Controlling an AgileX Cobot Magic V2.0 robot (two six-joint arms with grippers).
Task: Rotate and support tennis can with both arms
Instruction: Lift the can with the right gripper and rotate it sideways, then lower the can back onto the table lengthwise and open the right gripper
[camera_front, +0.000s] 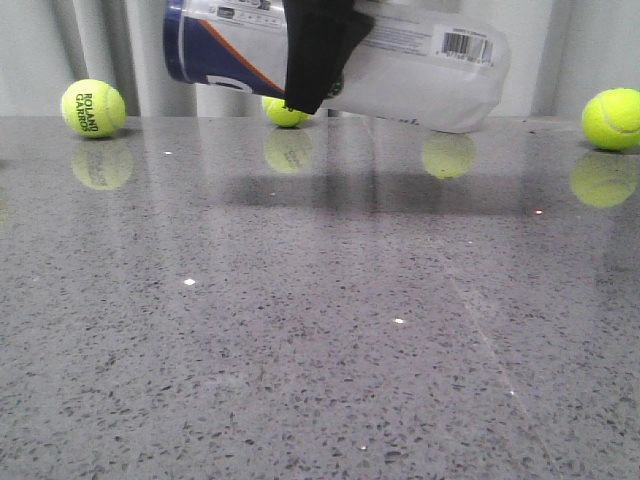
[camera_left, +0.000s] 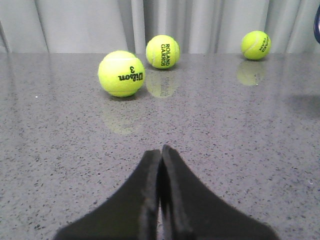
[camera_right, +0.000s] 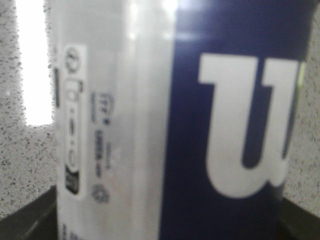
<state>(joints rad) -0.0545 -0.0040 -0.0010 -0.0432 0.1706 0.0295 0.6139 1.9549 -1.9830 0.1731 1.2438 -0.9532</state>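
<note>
Right gripper (camera_front: 315, 60) clamped around tennis can (camera_front: 420, 70) (held lengthwise, midair), left gripper (camera_left: 161, 155) closed.

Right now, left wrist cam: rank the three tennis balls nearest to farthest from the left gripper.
From the shut left gripper:
1. Wilson ball, nearest, out on the table ahead of the fingertips.
2. Roland Garros ball, just behind the Wilson one, near the curtain.
3. Third ball, farthest, off to the other side by the curtain.

tennis can (camera_front: 400, 70) top cut off, middle behind right gripper (camera_front: 318, 60)
</note>
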